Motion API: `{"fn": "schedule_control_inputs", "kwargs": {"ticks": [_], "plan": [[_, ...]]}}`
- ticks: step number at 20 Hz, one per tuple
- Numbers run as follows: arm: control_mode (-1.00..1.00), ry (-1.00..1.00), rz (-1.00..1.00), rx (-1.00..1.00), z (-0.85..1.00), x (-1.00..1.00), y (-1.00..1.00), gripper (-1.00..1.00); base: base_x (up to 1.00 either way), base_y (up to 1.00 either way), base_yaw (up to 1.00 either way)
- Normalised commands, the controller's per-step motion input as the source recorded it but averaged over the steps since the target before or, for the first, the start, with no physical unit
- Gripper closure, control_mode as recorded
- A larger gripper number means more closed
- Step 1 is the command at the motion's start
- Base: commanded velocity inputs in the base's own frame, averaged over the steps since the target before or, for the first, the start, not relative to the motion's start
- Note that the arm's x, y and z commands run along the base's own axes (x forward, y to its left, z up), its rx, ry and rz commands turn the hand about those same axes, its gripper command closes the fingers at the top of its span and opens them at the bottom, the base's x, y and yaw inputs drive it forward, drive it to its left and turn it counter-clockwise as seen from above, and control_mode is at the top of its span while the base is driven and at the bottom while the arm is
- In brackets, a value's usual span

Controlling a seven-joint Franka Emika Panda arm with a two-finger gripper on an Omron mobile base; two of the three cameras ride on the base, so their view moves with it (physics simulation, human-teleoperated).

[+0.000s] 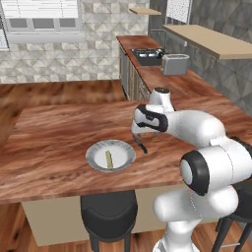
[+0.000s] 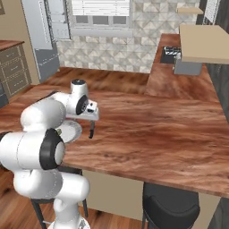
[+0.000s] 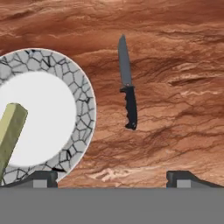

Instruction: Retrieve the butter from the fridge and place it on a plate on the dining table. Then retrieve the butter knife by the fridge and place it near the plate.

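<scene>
So here's how things are laid out: the slim dark butter knife with its black handle (image 3: 127,87) is lying flat on the long reddish-brown wood-grain worktop (image 1: 59,133), just beside the round grey-white plate with the crackled rim (image 1: 126,158), not touching it. The small olive-yellow stick of butter (image 1: 109,159) is sitting inside that plate, a bit off centre.

The pincer (image 3: 111,177) is seen spread wide with nothing between its tips, hovering above the knife. In the hand view the knife is found straight ahead of the two tips, roughly midway between them, with its long axis running along the line of sight rather than across it: handle end nearer the tips, blade pointing away. The plate rim is off to one side, next to one tip.

Judged from that, both halves of the job look done, knife near plate and butter on plate, so what's probably called for is just a clean lift straight away. The one thing to be watched is the knife or rim getting clipped if the hand swings sideways.
</scene>
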Motion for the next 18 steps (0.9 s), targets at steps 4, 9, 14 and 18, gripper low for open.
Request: {"fn": "schedule_control_inputs", "kwargs": {"ticks": [4, 9, 14, 18], "plan": [[-1.00, 0.00, -0.02, 0.03, 0.85, -1.00, 0.00, -1.00, 0.00, 0.00, 0.00], [-1.00, 0.03, -0.03, -0.01, 0.76, -0.96, 0.00, -1.00, 0.00, 0.00, 0.00], [-1.00, 0.16, -0.05, -0.09, 0.65, -0.84, 0.00, -1.00, 0.00, 0.00, 0.00], [-1.00, 0.07, -0.02, -0.02, 0.13, -1.00, 0.00, -1.00, 0.00, 0.00, 0.00]]}}
